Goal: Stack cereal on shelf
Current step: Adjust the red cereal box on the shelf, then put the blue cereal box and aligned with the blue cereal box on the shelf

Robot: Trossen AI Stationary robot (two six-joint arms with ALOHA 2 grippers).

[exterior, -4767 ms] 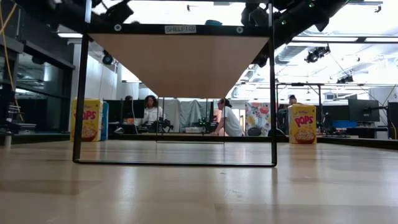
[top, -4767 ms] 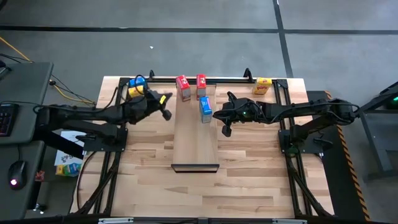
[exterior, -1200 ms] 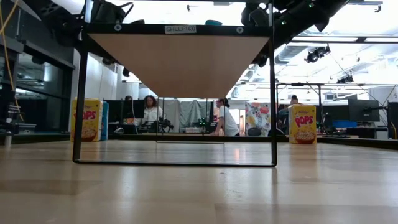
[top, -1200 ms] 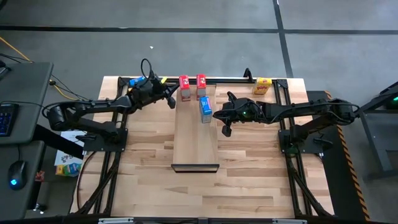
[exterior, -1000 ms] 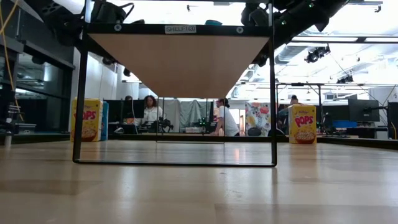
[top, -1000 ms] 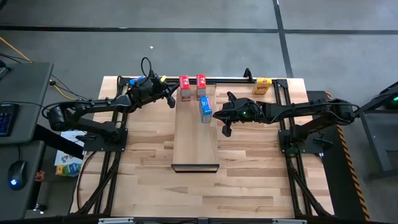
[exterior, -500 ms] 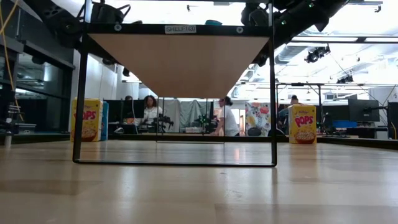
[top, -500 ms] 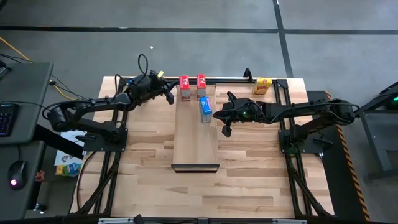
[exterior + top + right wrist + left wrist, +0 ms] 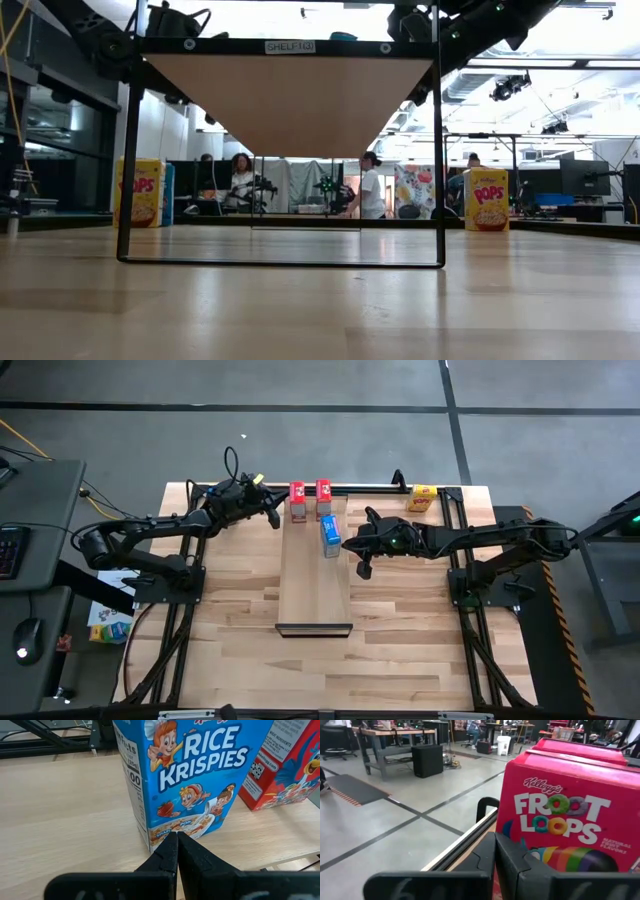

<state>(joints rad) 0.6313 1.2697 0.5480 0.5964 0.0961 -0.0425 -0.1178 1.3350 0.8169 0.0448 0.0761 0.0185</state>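
The left pincer [image 9: 272,517] (fingers together, empty) sits just left of 2 red cereal boxes [image 9: 297,502] on the shelf [image 9: 313,585]; the right pincer [image 9: 361,570], also closed, waits beside the blue box [image 9: 330,536].

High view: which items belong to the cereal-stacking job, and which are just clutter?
Job:
shelf
left red box and right red box, at its far end
blue box, on it
yellow box, on the table
left gripper, right gripper

Lying about:
keyboard and mouse, on the side desk
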